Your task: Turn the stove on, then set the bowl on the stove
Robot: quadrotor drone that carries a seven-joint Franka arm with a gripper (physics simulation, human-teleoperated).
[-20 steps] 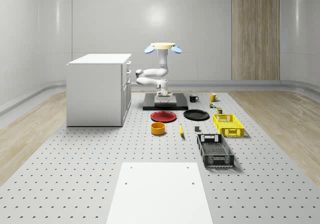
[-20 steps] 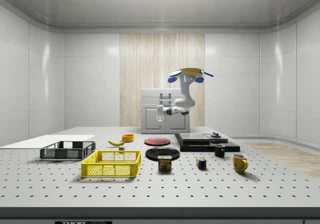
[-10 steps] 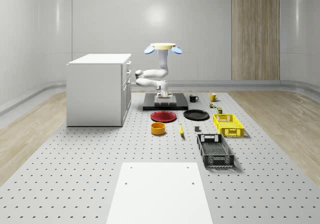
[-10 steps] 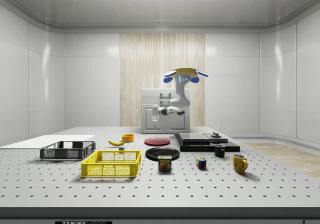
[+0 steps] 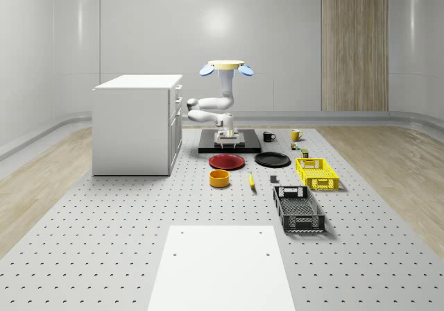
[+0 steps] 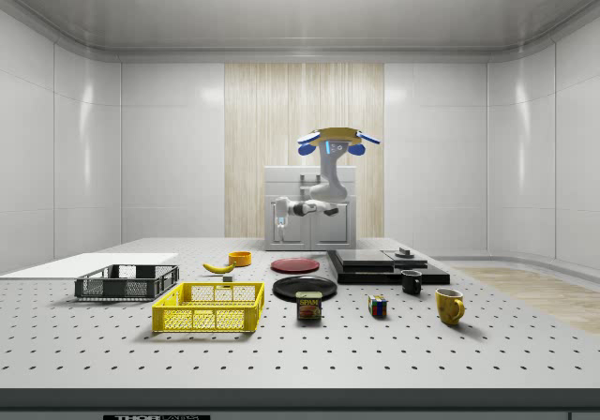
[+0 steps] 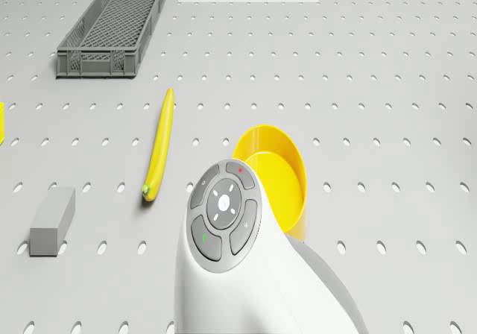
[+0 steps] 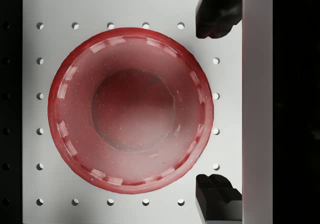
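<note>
**Inspector:** State of the claw?

**Robot:** My claw (image 8: 216,106) is spread wide and holds nothing. In the wrist view both fingertips (image 8: 215,16) stand well apart, pointing straight down beside the rim of the red plate (image 8: 131,109).

**Inspector:** Position?

**Robot:** My drone (image 5: 225,66) hovers above the table (image 5: 104,241), in front of the white cabinet (image 5: 135,123). The arm is folded below it. In the side view the claw hangs well above the red plate, touching nothing.

**Inspector:** The task items?

**Robot:** The yellow bowl (image 7: 272,177) sits upright on the table, apart from the red plate and just beside the banana (image 7: 159,146). It is not on the stove (image 5: 250,146). The stove lies flat on the table beyond the red plate in the whole-scene view.
</note>
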